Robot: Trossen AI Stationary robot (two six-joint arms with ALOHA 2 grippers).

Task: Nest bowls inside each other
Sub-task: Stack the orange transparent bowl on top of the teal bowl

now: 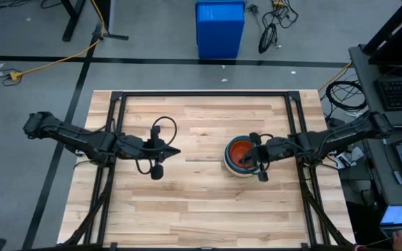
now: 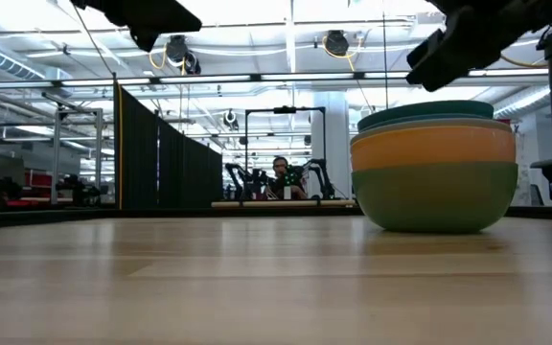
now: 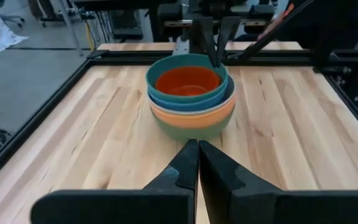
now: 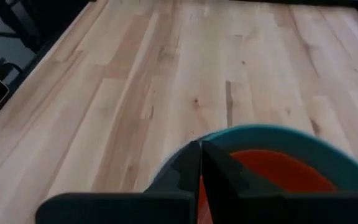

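Note:
Several bowls sit nested in one upright stack on the table, right of centre. In the left wrist view a sage green bowl is at the bottom, then orange, a pale one, blue, teal, and red-orange innermost. My right gripper is shut and hangs just above the stack's right rim; the low view shows a gap beneath it. My left gripper is shut in the air left of the stack, pointing at it.
Black frame rails run along the table's left, right and far sides. A big blue bin stands on the floor beyond the far edge. Bare wood lies left of and in front of the stack. A person sits far behind.

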